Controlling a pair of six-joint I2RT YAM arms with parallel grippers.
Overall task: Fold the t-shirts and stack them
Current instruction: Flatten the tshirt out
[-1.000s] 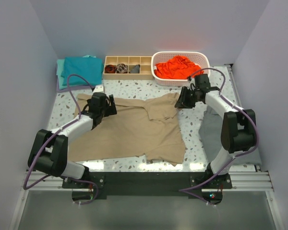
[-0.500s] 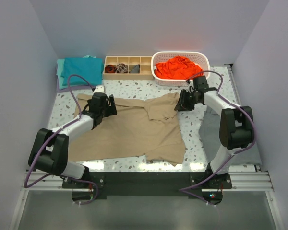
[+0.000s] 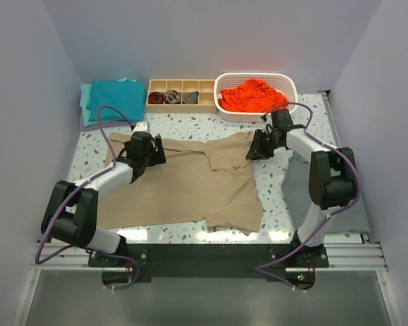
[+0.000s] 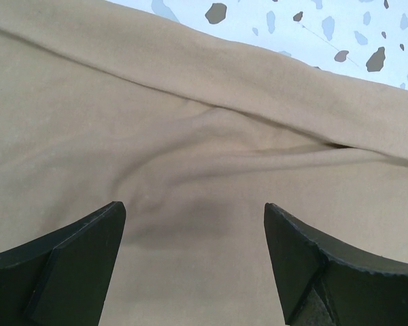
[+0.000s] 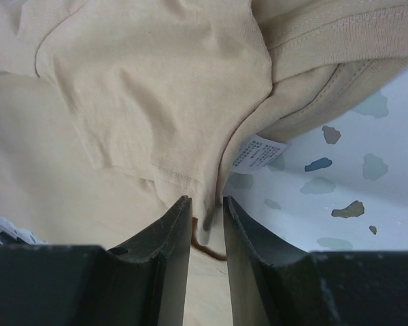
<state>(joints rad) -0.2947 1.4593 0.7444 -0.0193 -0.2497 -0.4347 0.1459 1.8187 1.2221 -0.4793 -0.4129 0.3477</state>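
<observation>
The tan t-shirt [image 3: 183, 183] lies spread on the speckled table, with its upper right part folded over. My left gripper [image 3: 151, 157] is open just above its upper left part; in the left wrist view the jaws [image 4: 194, 217] stand wide apart over smooth tan cloth [image 4: 190, 136]. My right gripper [image 3: 253, 151] is at the shirt's upper right edge. In the right wrist view its jaws [image 5: 207, 207] are nearly together with a fold of the tan shirt [image 5: 156, 88] between them, next to a white label [image 5: 258, 151]. A teal t-shirt [image 3: 112, 100] lies folded at the back left. An orange-red t-shirt [image 3: 253, 95] is bunched in the basket.
A white basket [image 3: 285, 80] stands at the back right. A wooden divided tray [image 3: 180, 103] with small dark rolled socks sits next to it. A flat grey cloth [image 3: 306, 187] lies along the right side under the right arm. Walls close in the table on three sides.
My right gripper has moved only slightly at the shirt's upper right edge. The left arm and the shirt have hardly moved.
</observation>
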